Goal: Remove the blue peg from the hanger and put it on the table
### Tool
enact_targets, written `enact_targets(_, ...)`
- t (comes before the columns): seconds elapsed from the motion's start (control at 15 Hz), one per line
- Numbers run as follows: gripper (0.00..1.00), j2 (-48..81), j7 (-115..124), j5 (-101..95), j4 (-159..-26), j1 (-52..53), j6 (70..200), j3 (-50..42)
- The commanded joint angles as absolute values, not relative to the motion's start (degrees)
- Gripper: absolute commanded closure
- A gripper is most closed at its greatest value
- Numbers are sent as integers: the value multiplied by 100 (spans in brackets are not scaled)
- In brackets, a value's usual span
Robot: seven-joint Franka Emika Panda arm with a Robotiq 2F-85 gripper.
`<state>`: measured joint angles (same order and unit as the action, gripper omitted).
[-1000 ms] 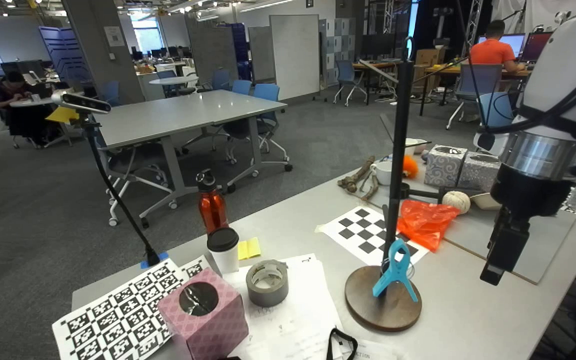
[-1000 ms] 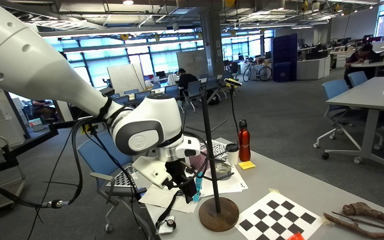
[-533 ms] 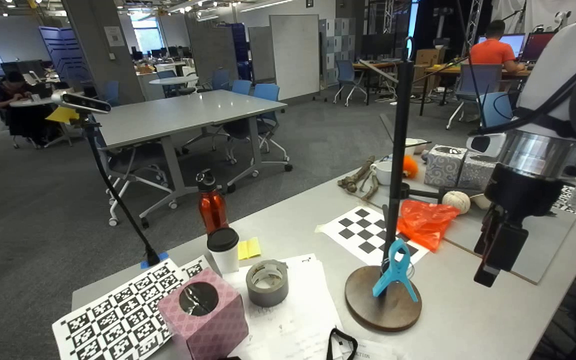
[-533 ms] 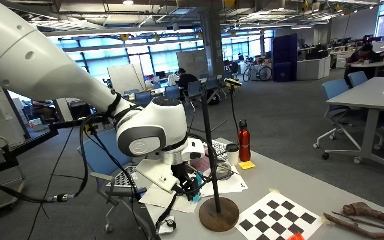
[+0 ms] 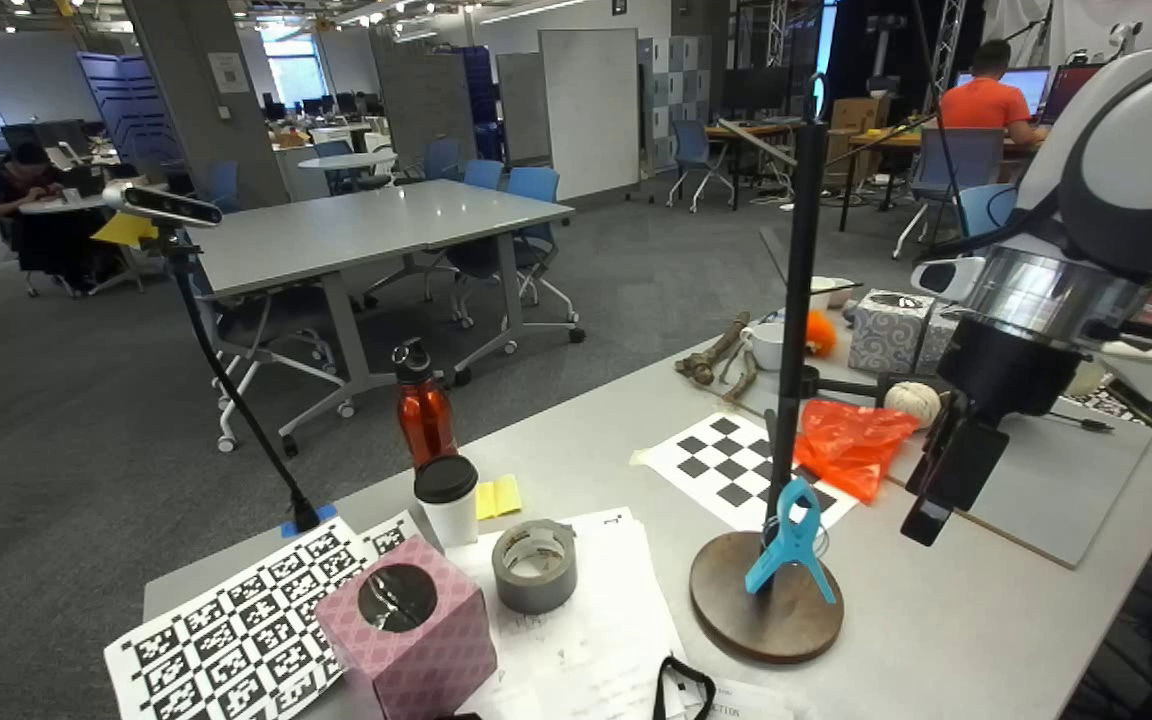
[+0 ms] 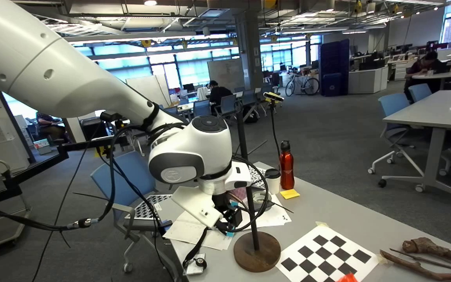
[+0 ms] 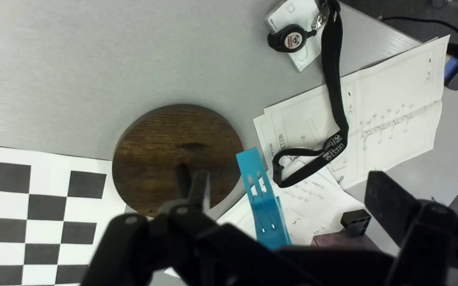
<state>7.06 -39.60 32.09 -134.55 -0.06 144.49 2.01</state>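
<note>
Grey carpet (image 5: 86, 430) stretches behind the grey table (image 5: 946, 630), where a dark stand (image 5: 796, 300) rises from its round wooden base (image 5: 786, 635). The wrist view tells me what the exterior views leave unclear: the gripper (image 7: 290, 186) has its fingers (image 7: 388, 202) spread wide. The red bottle (image 5: 426, 415) is capped and the paper cup (image 5: 449, 515) lidded, contents hidden. The blue peg (image 5: 792, 547) shows whole in an exterior view, low in front of the stand, what bears it unclear; the wrist view catches only part.
</note>
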Motion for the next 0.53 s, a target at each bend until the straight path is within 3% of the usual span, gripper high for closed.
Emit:
enact_targets(0.0,0,712,-3933,3182,-13446,-94,14443,290)
enact_targets(0.47,0,829,-4083,3340,-13458,-65,14581,389)
